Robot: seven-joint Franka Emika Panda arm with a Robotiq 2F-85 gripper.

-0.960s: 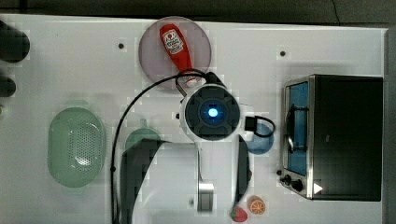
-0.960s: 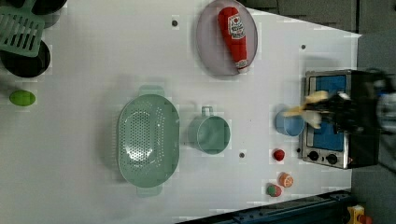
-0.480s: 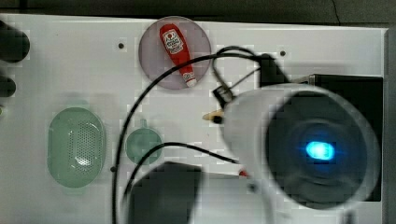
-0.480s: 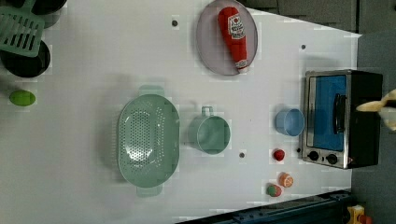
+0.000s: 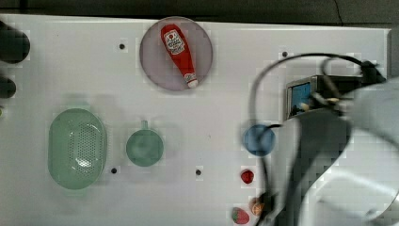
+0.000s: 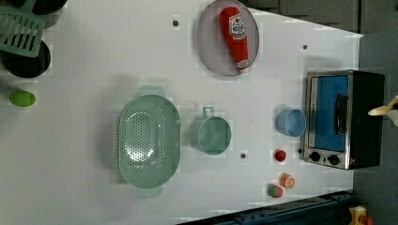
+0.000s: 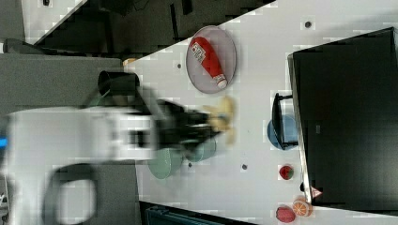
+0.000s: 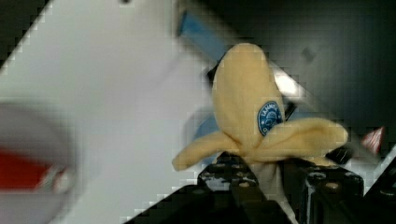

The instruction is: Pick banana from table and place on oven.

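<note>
While the soft, pale cream-yellow plush banana point(image 8: 261, 126) with peeled-back flaps and a round blue sticker hangs clear of the white flat counter point(image 6: 117, 56), the black two-fingered tool point(image 8: 273, 179) is clamped on its lower end, the jaws standing narrow around the fabric. Seen in the right view, the tool point(image 7: 206, 125) and banana point(image 7: 224, 121) are in the air over the counter, between the grey round plate point(image 7: 197, 70) that bears the red ketchup bottle point(image 7: 208, 56) and the boxy toaster oven point(image 7: 347, 122) with its matte black top. The left view shows the banana's tip point(image 6: 386, 109) at the left view's right edge, just past the oven point(image 6: 366, 119). Judged from this, the pick is done and the carry is under way; what is left is to bring the fruit squarely above the black top, lower it, and let go. A light blue round bowl point(image 6: 291, 123) stands just before the oven's glass door, and a red strawberry point(image 6: 280, 155) lies near it, both untouched.
</note>
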